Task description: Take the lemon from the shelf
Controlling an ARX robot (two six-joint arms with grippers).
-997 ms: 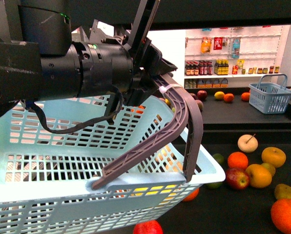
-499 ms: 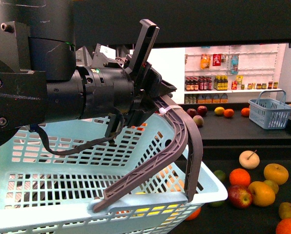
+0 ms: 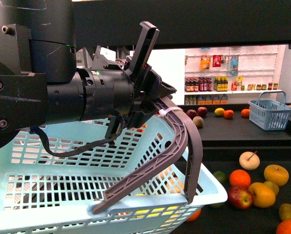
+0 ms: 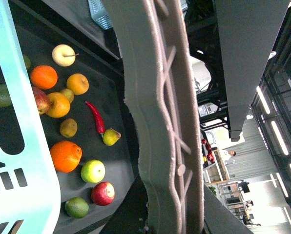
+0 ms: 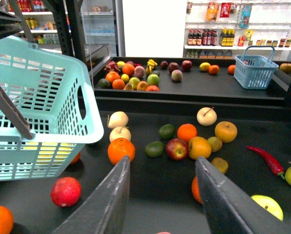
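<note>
Front cam sits on the robot's body, facing fwd. The left arm (image 3: 62, 92) and pale-blue basket (image 3: 62, 161) are right up vs. the lens and fill the left side. The shelf (image 3: 253, 122) trays and wall shelves (image 3: 233, 58) lie far beyond at right.

Left wrist cam is v. close to the grey handle (image 4: 157, 112), which splits a rolled pic: shelf tray one side, ceiling lights (image 4: 264, 101) the other.

Right wrist cam looks out btw the right gripper (image 5: 162, 165) fingers, angled down over the trays toward the back wall, mid-range.

Shared:
- The pale-blue basket is in all three views.
- The small blue basket (image 3: 268, 111) is in front + right wrist.
- The red chili (image 4: 96, 118) is in both wrist cams.
</note>
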